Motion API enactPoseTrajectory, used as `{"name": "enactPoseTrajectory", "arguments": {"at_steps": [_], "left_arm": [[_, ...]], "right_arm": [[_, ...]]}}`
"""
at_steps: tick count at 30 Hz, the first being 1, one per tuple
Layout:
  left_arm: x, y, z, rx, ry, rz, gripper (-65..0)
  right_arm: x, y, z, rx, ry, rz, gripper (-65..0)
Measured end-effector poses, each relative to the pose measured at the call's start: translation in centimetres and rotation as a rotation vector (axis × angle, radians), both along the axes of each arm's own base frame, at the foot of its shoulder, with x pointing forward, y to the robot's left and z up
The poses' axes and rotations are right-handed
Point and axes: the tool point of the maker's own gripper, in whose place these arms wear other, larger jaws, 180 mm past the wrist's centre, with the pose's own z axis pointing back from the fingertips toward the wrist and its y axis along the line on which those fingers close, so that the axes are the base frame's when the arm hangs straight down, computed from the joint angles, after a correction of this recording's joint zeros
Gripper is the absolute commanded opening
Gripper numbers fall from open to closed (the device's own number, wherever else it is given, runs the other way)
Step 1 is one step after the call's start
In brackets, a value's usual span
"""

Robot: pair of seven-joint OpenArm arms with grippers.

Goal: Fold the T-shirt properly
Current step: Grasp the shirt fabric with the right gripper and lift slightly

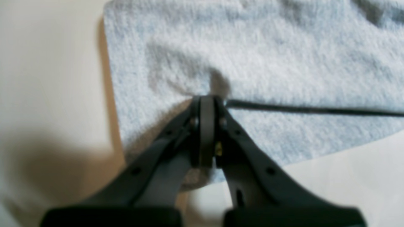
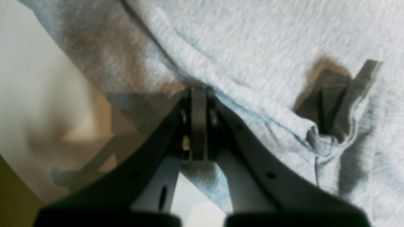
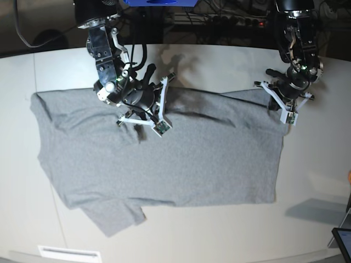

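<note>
Jaws pressed together, the left gripper [image 1: 206, 102] pinches the T-shirt [image 3: 164, 159] at its hem corner, upper right of the base view; the right gripper [image 2: 198, 91] nips the far edge upper left, seemingly both readied to carry that edge over the spread cloth on the table [image 3: 219, 235].

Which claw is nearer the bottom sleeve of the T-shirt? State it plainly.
Right. The right claw sits on the T-shirt's far edge, above that sleeve. The left claw pinches the opposite far corner, much farther away.

a pale white table [image 3: 219, 230] under bright light, dark cables [image 3: 219, 19] behind its far edge.
</note>
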Motion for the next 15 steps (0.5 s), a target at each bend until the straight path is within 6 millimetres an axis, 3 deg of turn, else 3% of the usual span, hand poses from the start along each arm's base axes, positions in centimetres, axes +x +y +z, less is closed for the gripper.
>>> {"name": "enactPoseTrajectory", "arguments": {"at_steps": [4,8,15], "left_arm": [[0.0,0.0,0.0,0.0,0.001,0.0,-65.0],[-0.1,0.0,0.0,-0.002,-0.001,0.0,-65.0],[-0.2,0.0,-0.1,-0.002,0.001,0.0,-65.0]], "right_arm": [[0.1,0.0,0.1,0.0,-0.004,0.0,-65.0],[1.5,0.0,0.7,-0.002,-0.029,0.001,-65.0],[1.4,0.1,-1.3,-0.014,0.023,0.01,-65.0]]}}
